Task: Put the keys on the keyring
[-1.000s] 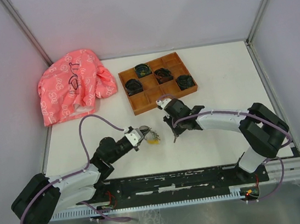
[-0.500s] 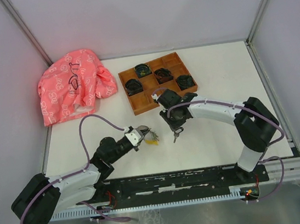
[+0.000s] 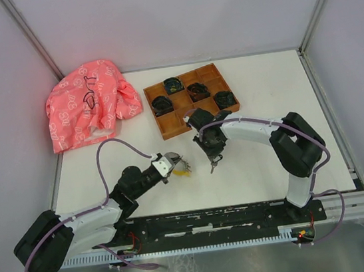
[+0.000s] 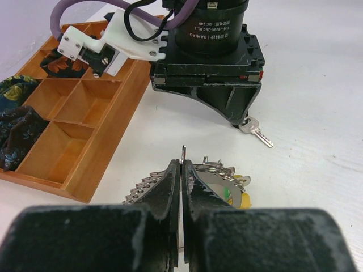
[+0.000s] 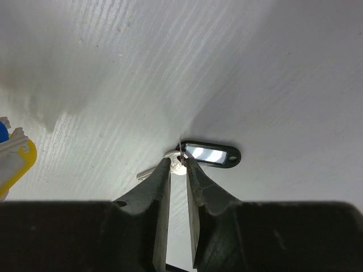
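Note:
My left gripper (image 3: 175, 159) is shut on the edge of the grey keyring (image 4: 183, 153) and holds it upright well above the table. Its yellow tag (image 4: 243, 199) and green tag (image 4: 228, 194) hang beside the jaws. The bunch shows in the top view (image 3: 186, 169). My right gripper (image 5: 177, 161) points straight down, and its tips are closing around the silver head of the key with the black tag (image 5: 212, 154), which lies on the table. That key also shows under the gripper in the left wrist view (image 4: 256, 130). A bit of blue (image 5: 2, 134) shows beside the yellow tag (image 5: 18, 161).
A wooden tray (image 3: 175, 131) with dark coiled bundles stands just behind my right gripper; its near wall (image 4: 108, 164) is close to the keyring. A pink cloth (image 3: 87, 101) lies at the back left.
My right arm has swung its elbow left and turned the wrist above the key. The key stays in the same spot. The left arm and the keyring have not moved.

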